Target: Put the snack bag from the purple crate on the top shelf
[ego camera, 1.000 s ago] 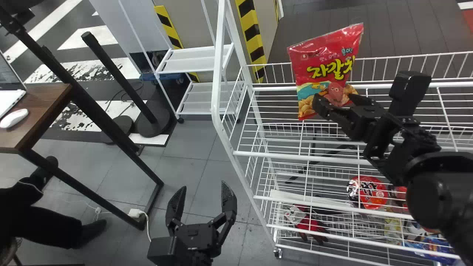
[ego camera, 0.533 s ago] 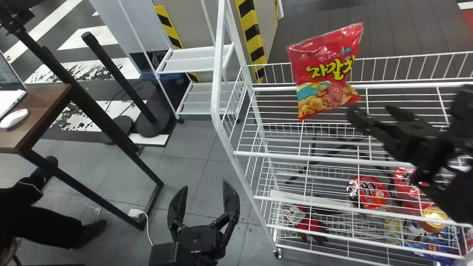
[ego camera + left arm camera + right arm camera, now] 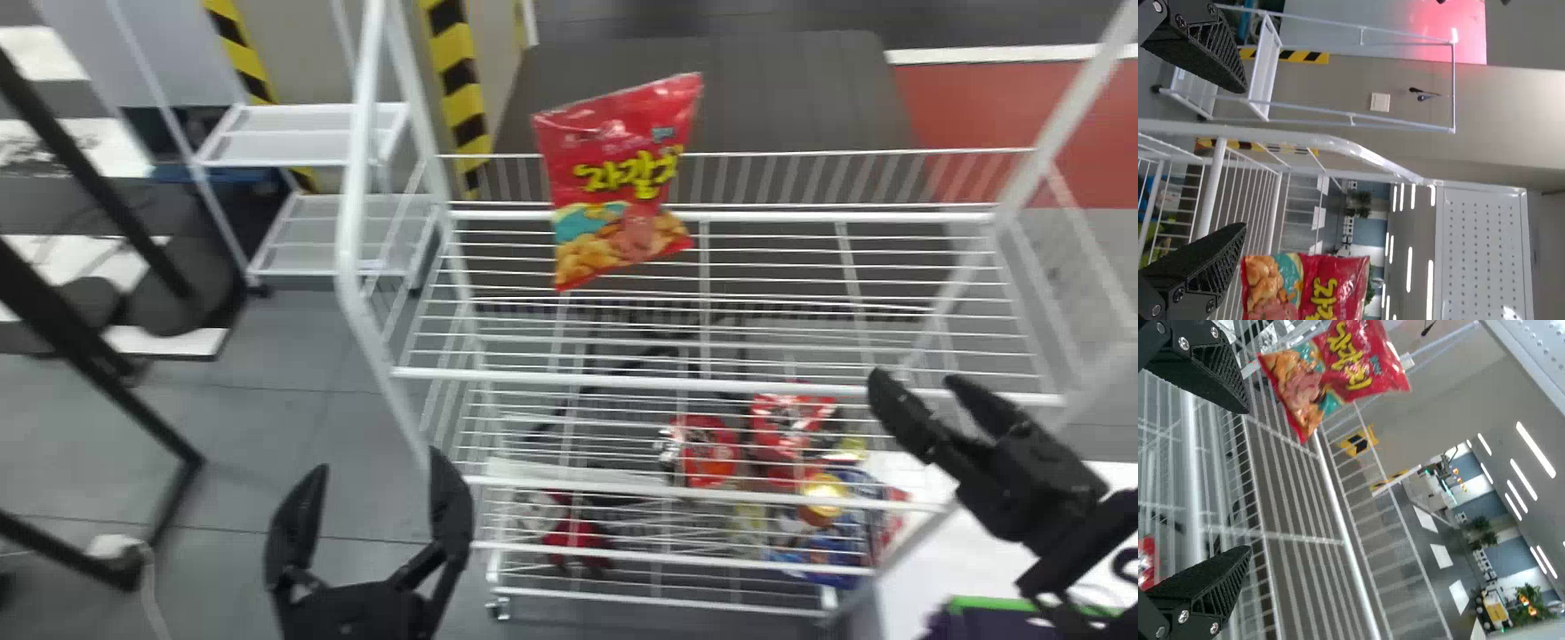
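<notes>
The red snack bag (image 3: 618, 182) stands upright on the top shelf (image 3: 782, 267) of the white wire rack, toward its left end. My right gripper (image 3: 929, 400) is open near the shelf's front right, apart from the bag; in the right wrist view the bag (image 3: 1338, 377) lies beyond the right gripper (image 3: 1245, 480). Low at the left of the rack, my left gripper (image 3: 378, 480) stands open and holds nothing. In the left wrist view the left gripper (image 3: 1245, 160) has the bag (image 3: 1308, 287) off to one side. A dark purple crate (image 3: 987, 622) with a green rim shows at the bottom right.
Lower shelves hold a red noodle bowl (image 3: 707, 451), red packs (image 3: 791, 422) and red-black gloves (image 3: 573, 538). A white table (image 3: 942, 551) stands right of the rack. A white cart (image 3: 329, 133) and a black-framed desk are at the left.
The right gripper has let its fingers clear of the bag and withdrawn to the right and down. The bag stays on the shelf. The head view has turned right, showing the rack's right end.
</notes>
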